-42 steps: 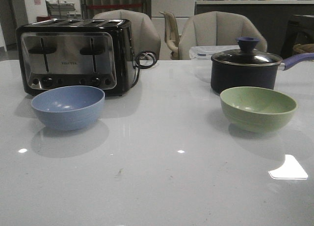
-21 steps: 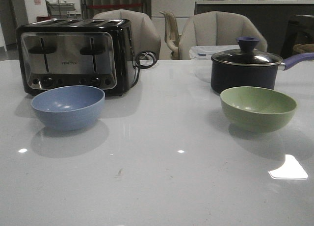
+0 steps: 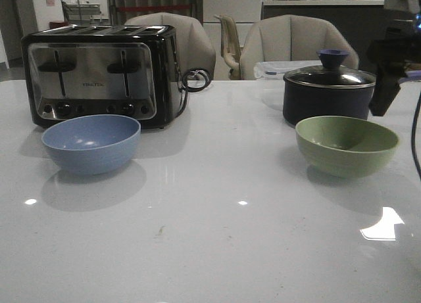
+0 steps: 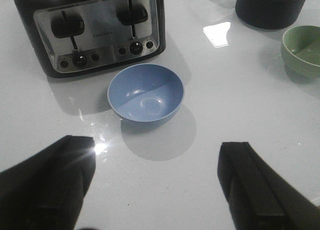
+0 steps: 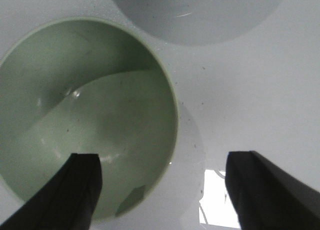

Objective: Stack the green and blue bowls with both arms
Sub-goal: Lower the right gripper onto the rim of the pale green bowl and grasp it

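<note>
Bowls sit apart on the white table (image 3: 217, 250): the blue bowl (image 3: 91, 143) toward the left edge before the toaster (image 3: 99, 73), the green bowl (image 3: 346, 145) toward the right edge before the lidded saucepan (image 3: 329, 93). Neither is gripped. The right gripper (image 5: 160, 190) has just come into the front view at the right edge; it hangs spread over the green bowl's rim, likely about to grasp. The left gripper (image 4: 155, 185), also spread and empty, faces the blue bowl, though its height is unclear.
</note>
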{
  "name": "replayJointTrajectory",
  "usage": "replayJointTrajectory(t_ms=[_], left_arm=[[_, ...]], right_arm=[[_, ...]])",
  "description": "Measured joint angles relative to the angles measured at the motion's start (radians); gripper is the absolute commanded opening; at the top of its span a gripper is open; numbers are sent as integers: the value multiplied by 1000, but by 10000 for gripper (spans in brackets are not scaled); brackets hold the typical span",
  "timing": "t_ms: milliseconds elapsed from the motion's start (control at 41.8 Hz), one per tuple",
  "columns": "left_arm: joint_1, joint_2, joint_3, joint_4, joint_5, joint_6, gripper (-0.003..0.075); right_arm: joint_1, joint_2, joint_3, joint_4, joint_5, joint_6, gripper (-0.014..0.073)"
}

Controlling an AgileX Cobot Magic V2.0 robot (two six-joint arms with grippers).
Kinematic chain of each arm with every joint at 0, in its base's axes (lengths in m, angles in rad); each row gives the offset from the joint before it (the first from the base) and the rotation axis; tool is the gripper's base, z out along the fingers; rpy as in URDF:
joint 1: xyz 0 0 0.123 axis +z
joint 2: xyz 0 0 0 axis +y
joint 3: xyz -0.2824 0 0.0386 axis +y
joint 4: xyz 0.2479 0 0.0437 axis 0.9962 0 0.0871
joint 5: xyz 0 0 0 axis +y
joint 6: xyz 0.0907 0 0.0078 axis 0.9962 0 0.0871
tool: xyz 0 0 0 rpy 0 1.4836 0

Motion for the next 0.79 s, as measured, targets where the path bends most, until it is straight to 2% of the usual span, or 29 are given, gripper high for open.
replayJointTrajectory(t_ms=[215,287,335,431,551,694,790], left_arm=[[0,0,0,-4,0,0,561],[0,0,0,-4,4,0,561],[0,0,0,-4,10,0,561],[0,0,0,-13,17,0,561],[0,0,0,-22,19,0,561],[0,0,0,-23,21,0,561],[0,0,0,-23,21,0,561]], right_arm=[[0,148,-90,12,0,-12,610],[0,177,-108,12,0,-19,582],[0,191,-120,12,0,-26,540],[0,216,-130,12,0,-32,379],[0,222,-131,16,0,-36,226],[0,222,-133,18,0,-37,102],[0,220,-135,22,7,-38,54]])
